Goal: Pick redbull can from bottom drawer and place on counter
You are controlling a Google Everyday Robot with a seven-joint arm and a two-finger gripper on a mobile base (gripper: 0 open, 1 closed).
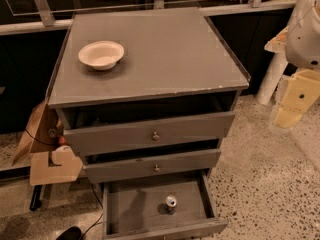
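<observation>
Redbull can (171,202): stands upright on the floor of the bottom drawer, right of centre and toward the front panel. Its silver top faces up, and nothing touches it.
Bottom drawer (131,206): pulled well out of the cabinet. The plain inner floor is exposed and holds only the can.
Middle drawer (150,167): protrudes slightly. It has a small round knob at the centre of the front.
Top drawer (145,133): partly out, with a dark gap showing above its front. It has a small round knob at centre.
Worktop (165,54): flat grey-brown cabinet top with a chipped pale front edge.
Bowl (101,54): pale and shallow, upright on the rear-left area of the worktop.
End effector (295,104): cream-yellow parts below a white arm housing at the right edge of the view. It is beside the cabinet's right side, over the speckled floor (270,184) and well apart from the can.
End effector state: fully open. It carries no visible object.
Left of cabinet: brown board pieces (50,165) and a black cable.
</observation>
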